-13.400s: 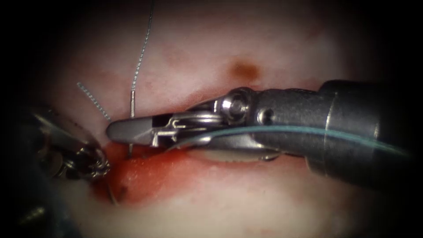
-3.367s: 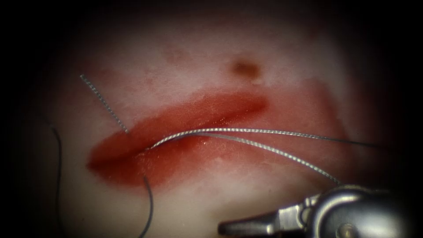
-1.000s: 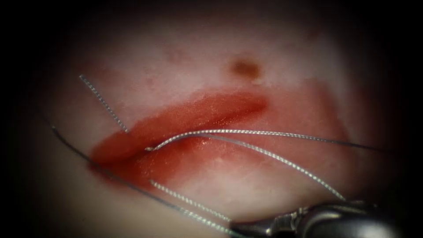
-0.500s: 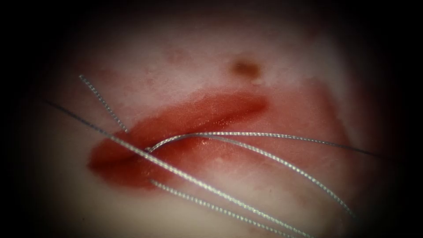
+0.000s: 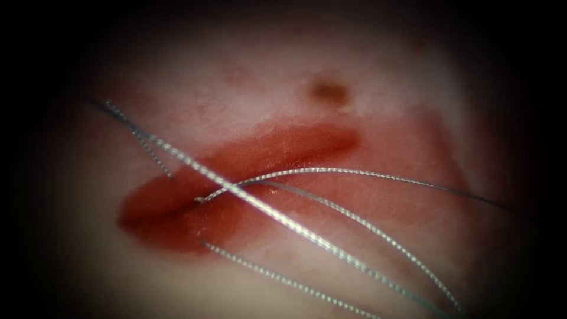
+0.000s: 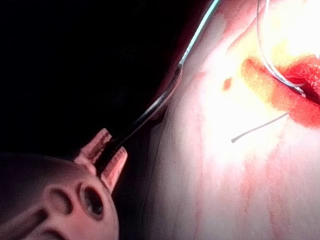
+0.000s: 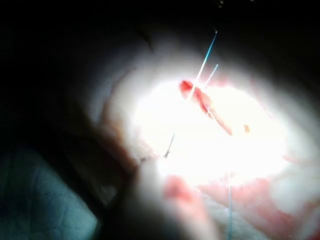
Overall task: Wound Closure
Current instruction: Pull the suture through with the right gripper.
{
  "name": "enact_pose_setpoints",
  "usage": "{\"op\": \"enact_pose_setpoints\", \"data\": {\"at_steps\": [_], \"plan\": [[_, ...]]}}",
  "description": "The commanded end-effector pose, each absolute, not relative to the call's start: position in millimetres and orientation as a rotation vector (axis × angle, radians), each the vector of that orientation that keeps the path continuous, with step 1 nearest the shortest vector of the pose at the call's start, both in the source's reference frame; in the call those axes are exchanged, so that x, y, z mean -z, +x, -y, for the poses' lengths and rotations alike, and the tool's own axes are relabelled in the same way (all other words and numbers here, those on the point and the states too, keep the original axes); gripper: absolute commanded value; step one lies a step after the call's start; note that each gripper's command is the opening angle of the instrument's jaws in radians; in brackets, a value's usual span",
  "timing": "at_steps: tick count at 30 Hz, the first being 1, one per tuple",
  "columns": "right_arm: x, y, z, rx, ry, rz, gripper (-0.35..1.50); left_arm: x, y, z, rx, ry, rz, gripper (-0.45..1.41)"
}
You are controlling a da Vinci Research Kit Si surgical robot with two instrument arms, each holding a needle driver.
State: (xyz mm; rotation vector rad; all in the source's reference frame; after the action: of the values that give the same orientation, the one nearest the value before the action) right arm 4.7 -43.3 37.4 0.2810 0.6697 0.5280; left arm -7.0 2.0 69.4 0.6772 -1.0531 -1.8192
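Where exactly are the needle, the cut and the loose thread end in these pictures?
needle [image 6: 150, 111]: left wrist view, mid-curve, beyond the left tool's fingers holding it.
cut [image 5: 277, 149]: endoscope view, red middle of the opening.
thread end [image 6: 233, 140]: left wrist view, free tip on the tissue.

Your left arm's tool [image 6: 111, 159] appears in the left wrist view with its wrist joint close to the camera and its two short jaws pointing away along the shaft line. The jaws stand closed on the needle [image 6: 150, 111], gripping it at the end of its curve nearest the tool; the remainder of the curve extends beyond the jaw tips, clear of the tissue [image 6: 225, 175]. The state of your right arm's tool cannot be determined.
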Motion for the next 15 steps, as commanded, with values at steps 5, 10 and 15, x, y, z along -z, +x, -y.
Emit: {"op": "enact_pose_setpoints", "data": {"at_steps": [5,10,15], "plan": [[-36.2,8.0,41.9,-0.557,0.296,-0.737,-0.35,-69.1,-7.2,-3.3,1.814,0.684,1.062,-0.45],[-36.1,9.8,41.9,-0.537,0.33,-0.766,-0.35,-70.0,-7.0,-3.5,1.794,0.593,1.049,-0.45],[-35.8,12.0,42.0,-0.502,0.294,-0.774,0.07,-71.6,-7.1,-3.1,1.765,0.518,0.999,-0.45]]}}
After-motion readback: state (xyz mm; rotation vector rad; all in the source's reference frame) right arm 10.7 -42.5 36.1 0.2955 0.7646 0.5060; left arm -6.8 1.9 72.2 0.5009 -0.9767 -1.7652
